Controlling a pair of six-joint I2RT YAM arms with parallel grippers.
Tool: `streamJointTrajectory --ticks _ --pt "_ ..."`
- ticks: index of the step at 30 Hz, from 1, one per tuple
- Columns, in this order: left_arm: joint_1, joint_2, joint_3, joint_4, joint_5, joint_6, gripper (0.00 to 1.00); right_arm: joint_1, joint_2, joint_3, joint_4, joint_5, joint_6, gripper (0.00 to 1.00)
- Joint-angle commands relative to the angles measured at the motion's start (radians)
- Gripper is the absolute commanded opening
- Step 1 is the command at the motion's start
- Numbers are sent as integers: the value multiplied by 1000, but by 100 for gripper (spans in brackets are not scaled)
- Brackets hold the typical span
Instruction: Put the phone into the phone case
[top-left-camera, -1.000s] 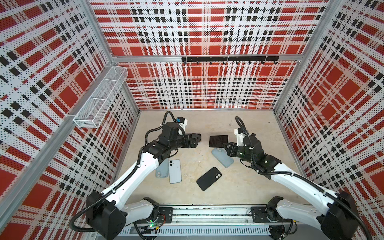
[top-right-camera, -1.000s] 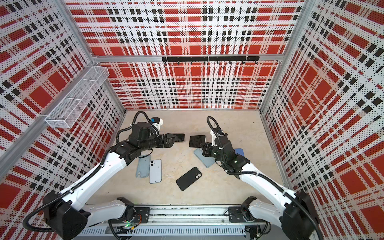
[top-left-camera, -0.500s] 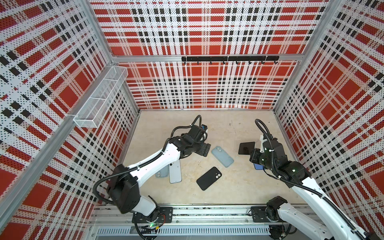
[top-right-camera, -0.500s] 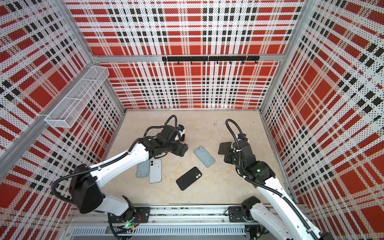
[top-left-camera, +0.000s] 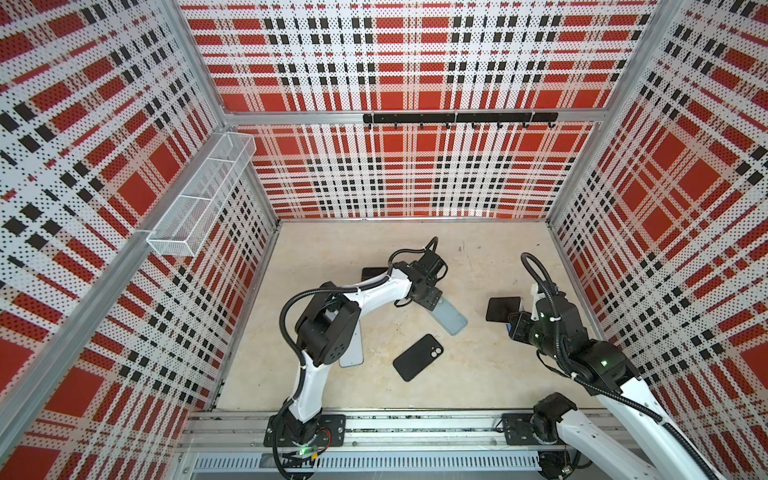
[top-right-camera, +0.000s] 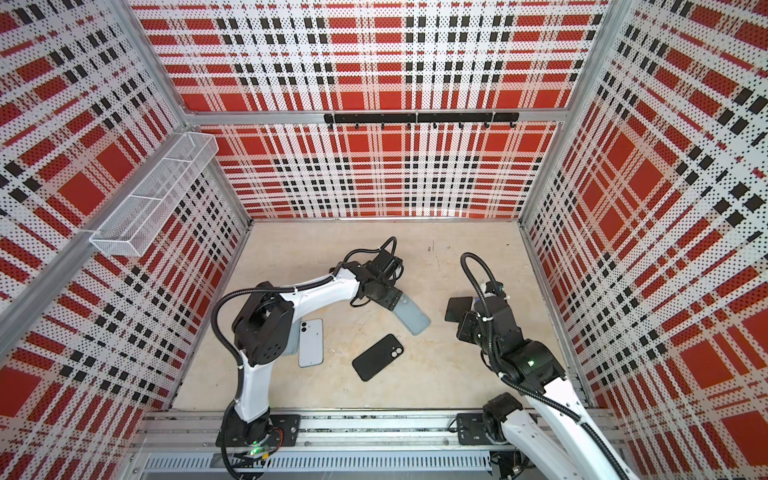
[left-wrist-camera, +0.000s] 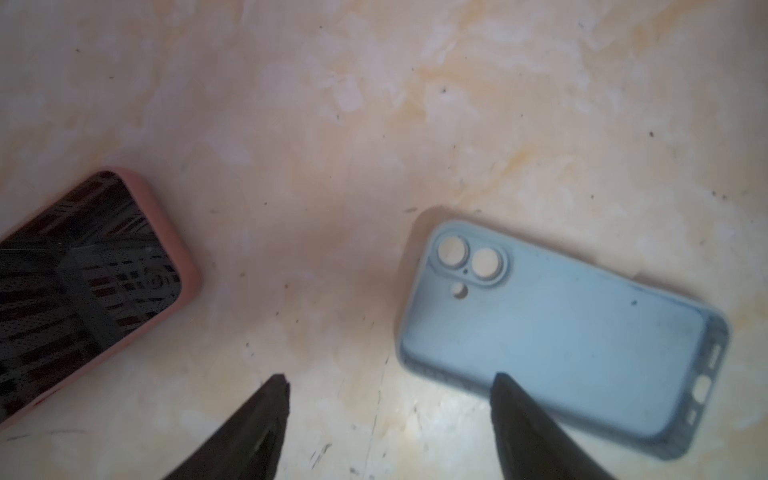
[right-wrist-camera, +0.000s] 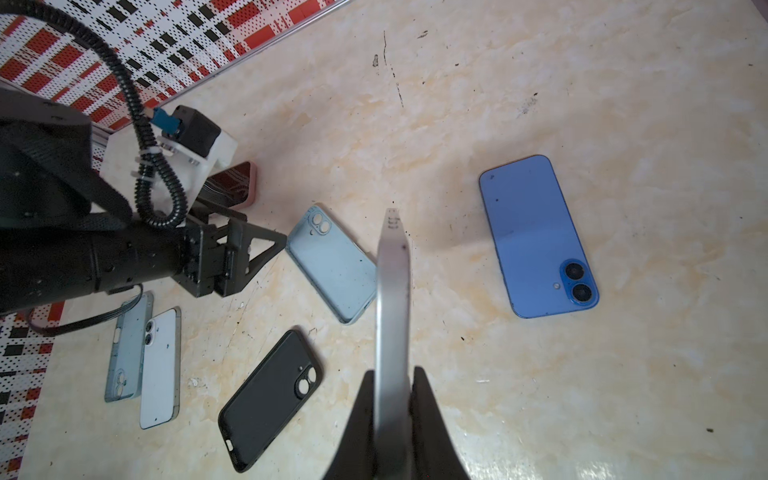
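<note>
Our right gripper (right-wrist-camera: 393, 372) is clamped tight on one end of the phone (right-wrist-camera: 392, 270). We carry the phone clear of the table (top-left-camera: 332, 249), to the right of the blue case (top-left-camera: 453, 320) and apart from it. Our left gripper (left-wrist-camera: 390, 377) stands open with nothing between its jaws, low over the case's camera-hole end, with one fingertip (left-wrist-camera: 505, 386) at its long edge. We judge the step in hand to be steadying the case before the phone goes in. Next, the left gripper needs a hold or a press on that rim, and the right must swing the phone over, lay it flat and line it up. The phone's long axis runs straight out from the right gripper, roughly toward the case, and its dark face shows in both top views. The case lies flat, hollow side up, with its long axis diagonal and the holes toward the back left.
</note>
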Motion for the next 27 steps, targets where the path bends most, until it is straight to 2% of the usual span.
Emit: streamJointTrajectory --ticks 1,8,13,16,22,27 --pt "2 62 60 -2 18 -1 72 -4 -16 -5 64 8 7 0" --pt "12 138 97 -2 41 -3 59 -6 -9 -3 67 9 -1 0" --pt "32 148 77 10 68 -28 41 -5 1 -4 78 9 -1 0" --pt "41 118 30 30 59 -50 30 -6 9 -7 87 9 1 0" --pt "76 21 -105 73 48 -122 19 -6 18 -25 130 -49 -7 0" --pt "113 -55 -220 119 47 -157 14 -5 42 -26 165 -74 -15 0"
